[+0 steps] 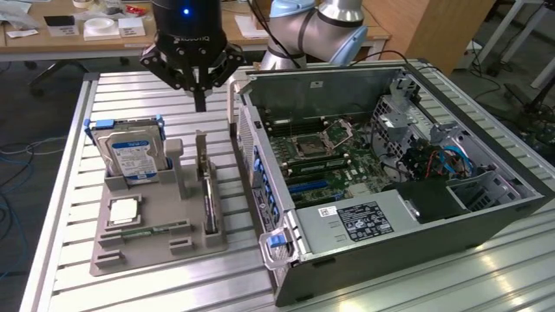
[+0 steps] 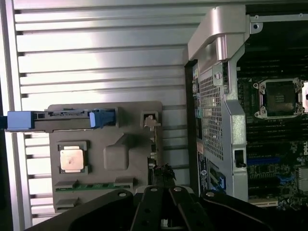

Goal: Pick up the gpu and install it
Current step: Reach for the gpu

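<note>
The gpu (image 1: 209,198) is a thin dark card standing on edge in a slot of the grey holder (image 1: 156,250), with its pale metal bracket end up. My gripper (image 1: 200,101) hangs above and behind it in the exterior view, fingers shut together with nothing between them. In the wrist view the gpu (image 2: 154,154) appears edge-on just beyond my shut gripper (image 2: 161,195). The open computer case (image 1: 286,260) lies on the exterior view's right of the holder, its motherboard (image 1: 329,162) exposed.
On the holder also stand a silver hard drive (image 1: 130,153) with blue rails, a processor chip (image 1: 123,210) and a green memory stick (image 1: 152,229). The ribbed metal table (image 1: 130,91) runs around them. Desks with clutter stand behind.
</note>
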Robot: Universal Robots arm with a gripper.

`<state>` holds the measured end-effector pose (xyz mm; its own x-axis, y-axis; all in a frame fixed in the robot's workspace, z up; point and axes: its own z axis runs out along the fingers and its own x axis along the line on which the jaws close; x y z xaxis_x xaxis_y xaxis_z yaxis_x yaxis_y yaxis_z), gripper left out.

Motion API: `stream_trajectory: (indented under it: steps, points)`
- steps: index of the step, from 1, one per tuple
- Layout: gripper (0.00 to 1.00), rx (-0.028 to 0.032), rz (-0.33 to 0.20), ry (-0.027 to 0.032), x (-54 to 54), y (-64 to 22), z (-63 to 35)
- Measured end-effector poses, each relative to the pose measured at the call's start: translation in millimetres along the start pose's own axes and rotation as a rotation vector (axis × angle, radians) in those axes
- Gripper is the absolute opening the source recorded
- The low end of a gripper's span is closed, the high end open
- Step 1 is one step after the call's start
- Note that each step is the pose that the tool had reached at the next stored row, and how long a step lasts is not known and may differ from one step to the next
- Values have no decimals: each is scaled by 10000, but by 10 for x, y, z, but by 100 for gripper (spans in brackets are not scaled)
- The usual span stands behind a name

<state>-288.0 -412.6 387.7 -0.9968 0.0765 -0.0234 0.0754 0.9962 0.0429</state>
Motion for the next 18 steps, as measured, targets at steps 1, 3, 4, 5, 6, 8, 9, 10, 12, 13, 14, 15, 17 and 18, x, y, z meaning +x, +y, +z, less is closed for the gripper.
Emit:
stream_trajectory:
  steps: [1,3,4,5,6,8,9,10,12,13,14,15,17,18]
  points:
    - [11,3,-1,0,1,-26,-1]
    - [11,8,-1,1,2,-81,-3]
    - [11,9,-2,0,3,-109,-4]
    - [11,11,-2,0,3,-136,-5]
    - [11,13,-1,0,4,-165,-6]
    - [11,17,0,1,4,-218,-8]
    - [11,20,-1,1,4,-243,-9]
    - [11,21,-1,1,5,-268,-10]
    - [11,24,-2,1,8,-316,-11]
    - [11,26,-3,2,12,-334,-11]
    - [11,27,-2,2,20,-348,-11]
    - [11,27,-2,1,28,-363,-10]
    - [11,28,-1,2,43,-400,-10]
    - [11,28,-1,3,49,-417,-10]
